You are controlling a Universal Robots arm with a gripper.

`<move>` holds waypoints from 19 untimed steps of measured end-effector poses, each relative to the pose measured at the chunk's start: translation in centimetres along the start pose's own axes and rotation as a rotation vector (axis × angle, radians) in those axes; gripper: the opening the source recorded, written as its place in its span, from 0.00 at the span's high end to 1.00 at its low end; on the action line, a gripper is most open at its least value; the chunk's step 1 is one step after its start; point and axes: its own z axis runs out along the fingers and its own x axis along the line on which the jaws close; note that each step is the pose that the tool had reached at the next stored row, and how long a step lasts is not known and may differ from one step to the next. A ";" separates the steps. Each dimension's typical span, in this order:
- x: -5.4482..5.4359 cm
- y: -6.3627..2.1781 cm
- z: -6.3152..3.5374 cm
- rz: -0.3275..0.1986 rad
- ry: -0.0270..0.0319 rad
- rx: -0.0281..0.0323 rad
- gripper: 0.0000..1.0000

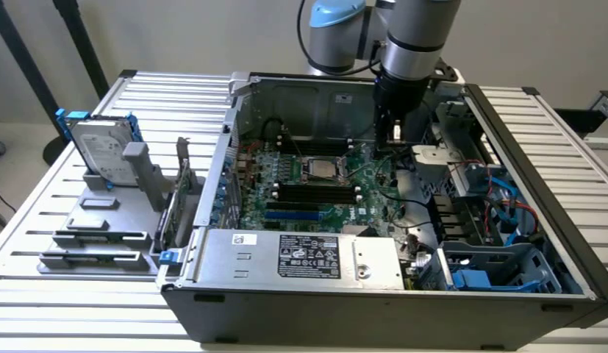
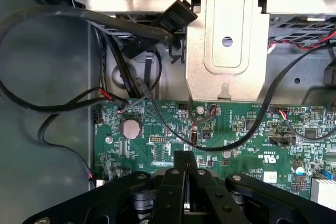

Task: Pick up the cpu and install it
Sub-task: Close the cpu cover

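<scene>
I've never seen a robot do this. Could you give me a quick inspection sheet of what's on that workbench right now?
Surface: slatted metal table carrying an open computer case.
Job's things: a silvery-grey square, probably the cpu, lies in the socket on the green motherboard.
Clutter: hard drive with blue brackets, upright in a grey fixture beside the case.
Grippers: tool shut, nothing seen in it, hanging inside the case above the motherboard.
Cables: black cables loop beside the board; blue cables at the exterior view's right.
Surroundings: pale wall and dark stand legs behind the table.
</scene>
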 end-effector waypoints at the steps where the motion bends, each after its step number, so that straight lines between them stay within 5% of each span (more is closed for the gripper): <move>1: 0.0 0.00 0.01 0.001 0.0006 0.0175 0.89; 5: 0.0 -0.01 0.00 0.005 0.0002 0.0904 0.89; 8: -0.1 -0.08 0.00 0.008 0.0001 0.1309 0.89; 14: -0.2 -0.86 -0.01 0.010 -0.0002 0.1657 0.89; 19: -0.3 -1.49 -0.02 0.012 -0.0005 0.2012 0.89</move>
